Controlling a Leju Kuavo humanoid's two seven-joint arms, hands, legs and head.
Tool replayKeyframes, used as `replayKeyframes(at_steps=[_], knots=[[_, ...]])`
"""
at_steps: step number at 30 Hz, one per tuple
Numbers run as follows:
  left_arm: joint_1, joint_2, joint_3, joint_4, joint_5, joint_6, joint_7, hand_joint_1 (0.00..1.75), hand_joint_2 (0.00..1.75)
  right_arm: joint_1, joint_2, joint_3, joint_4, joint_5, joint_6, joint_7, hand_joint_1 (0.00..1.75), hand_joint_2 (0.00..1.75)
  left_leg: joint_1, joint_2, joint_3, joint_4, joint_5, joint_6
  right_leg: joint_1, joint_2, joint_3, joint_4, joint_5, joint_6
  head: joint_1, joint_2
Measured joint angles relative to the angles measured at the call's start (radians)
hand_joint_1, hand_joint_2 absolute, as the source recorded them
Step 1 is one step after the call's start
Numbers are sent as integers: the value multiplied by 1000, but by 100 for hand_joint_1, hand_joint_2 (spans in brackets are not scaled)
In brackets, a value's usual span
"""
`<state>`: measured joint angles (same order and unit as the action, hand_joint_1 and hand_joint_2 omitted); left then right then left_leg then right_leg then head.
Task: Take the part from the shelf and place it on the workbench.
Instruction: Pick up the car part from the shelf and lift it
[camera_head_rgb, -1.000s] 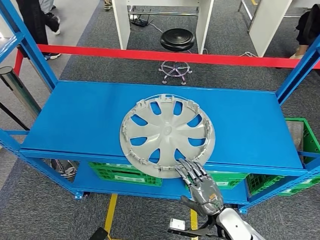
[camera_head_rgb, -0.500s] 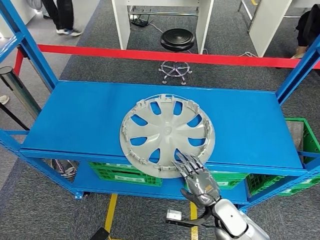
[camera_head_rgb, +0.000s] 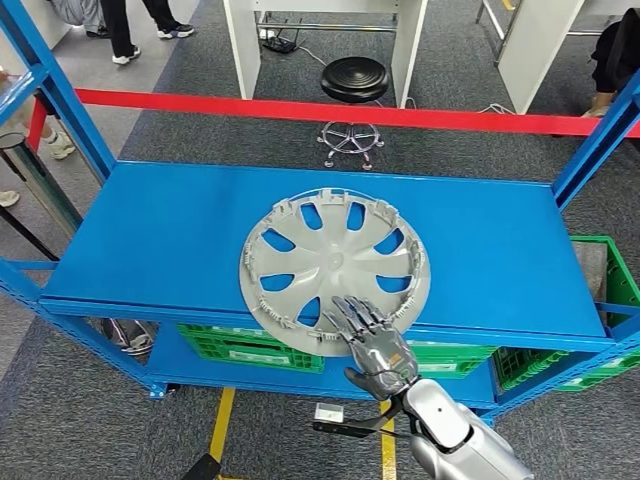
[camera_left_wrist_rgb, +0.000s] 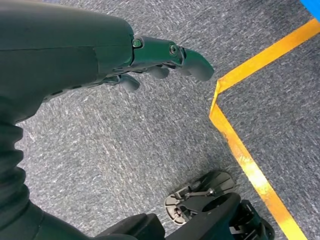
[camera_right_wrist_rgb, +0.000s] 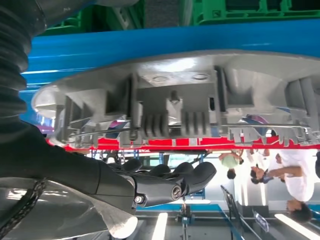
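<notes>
The part is a silver hubcap (camera_head_rgb: 334, 265) lying flat, inner side up, on the blue shelf (camera_head_rgb: 166, 240), its near rim jutting slightly past the front edge. My right hand (camera_head_rgb: 372, 345) reaches in from below with fingers spread, its fingertips (camera_head_rgb: 349, 310) over the hubcap's near rim. The right wrist view shows the hubcap rim (camera_right_wrist_rgb: 177, 100) close up with its clips, and my dark fingers (camera_right_wrist_rgb: 170, 180) stretched along it a small gap away, holding nothing. My left hand (camera_left_wrist_rgb: 151, 57) hangs over the grey carpet, fingers loosely extended and empty.
Green crates (camera_head_rgb: 249, 348) sit on the lower shelf, another (camera_head_rgb: 611, 290) at the right. Blue uprights frame both shelf ends. Behind are a red barrier tape (camera_head_rgb: 302, 108), a black stool (camera_head_rgb: 355, 78), white table legs and a person's legs (camera_head_rgb: 121, 25). A yellow floor line (camera_head_rgb: 220, 425) runs below.
My right hand has moved left and forward along the hubcap's near rim, fingertips now further over it. The hubcap has not moved. People in the background walked on.
</notes>
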<state>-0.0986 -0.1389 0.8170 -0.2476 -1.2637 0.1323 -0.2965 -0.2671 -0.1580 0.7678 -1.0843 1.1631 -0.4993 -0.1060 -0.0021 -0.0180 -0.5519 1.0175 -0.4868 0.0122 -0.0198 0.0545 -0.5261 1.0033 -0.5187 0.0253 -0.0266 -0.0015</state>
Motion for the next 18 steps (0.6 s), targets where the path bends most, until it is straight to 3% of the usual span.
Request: replayKeyframes(at_steps=[2, 6, 18], knots=[[-1, 0, -4, 0, 3, -1, 0, 0, 175, -13, 12, 6, 16, -14, 7, -3, 2, 175, 0, 0, 0, 0, 0, 0, 0, 0, 0, 0, 0, 0, 0, 0], [-2, 0, -11, 0, 7, -3, 1, 0, 175, -35, 35, 17, 48, -35, 16, -5, 175, 175, 0, 0, 0, 0, 0, 0, 0, 0, 0, 0, 0, 0, 0, 0], [-1, 0, -26, 0, 29, -1, 1, 0, 175, -45, 50, 31, 103, -38, -32, 12, 175, 175, 0, 0, 0, 0, 0, 0, 0, 0, 0, 0, 0, 0, 0, 0]])
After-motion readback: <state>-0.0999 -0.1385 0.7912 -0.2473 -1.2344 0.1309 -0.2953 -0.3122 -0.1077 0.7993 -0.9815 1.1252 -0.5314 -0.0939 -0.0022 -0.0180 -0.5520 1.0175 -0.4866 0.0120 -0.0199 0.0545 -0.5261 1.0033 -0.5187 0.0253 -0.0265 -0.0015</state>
